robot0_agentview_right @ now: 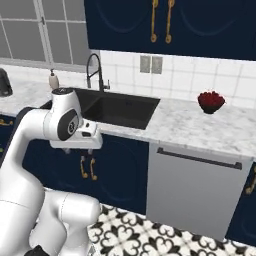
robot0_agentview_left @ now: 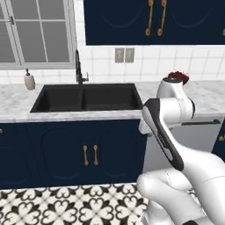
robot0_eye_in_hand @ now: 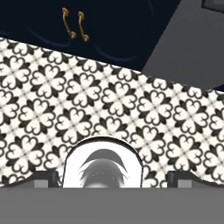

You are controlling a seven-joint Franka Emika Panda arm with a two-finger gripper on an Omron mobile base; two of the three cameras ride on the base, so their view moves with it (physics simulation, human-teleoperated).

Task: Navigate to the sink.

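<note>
Sink (robot0_agentview_left: pixel 85 97) set into marble worktop (robot0_agentview_left: pixel 15 103), upper-middle of left base view, slightly left of centre; long axis running left-right along the wall, two black basins side by side. Black arched faucet (robot0_agentview_left: pixel 78 67) at back rim, near the divide. Same sink (robot0_agentview_right: pixel 117 109) upper left of centre in right base view, partly behind the arm's wrist and hand. Soap bottle (robot0_agentview_left: pixel 29 80) on worktop just left of sink, under the window (robot0_agentview_left: pixel 37 33). Navy cabinet doors with gold handles (robot0_agentview_left: pixel 90 154) directly below the basins. Grey dishwasher panel (robot0_agentview_right: pixel 192 187) to the right of the sink cabinet, lower right of right base view; bowl of red fruit (robot0_agentview_right: pixel 211 101) on worktop above it, well apart from sink. Tool (robot0_eye_in_hand: pixel 111 179) pointing down at patterned floor tiles (robot0_eye_in_hand: pixel 87 109) in hand view, cabinet base and gold handles at upper left of that frame; tips spread wide at bottom corners, jaws apart, nothing held. Judgement: sink lies ahead and a little to the left of the arm; base looks nearly square to the worktop. Probably a drive forward and a small leftward shift needed to centre on the basins.
</note>
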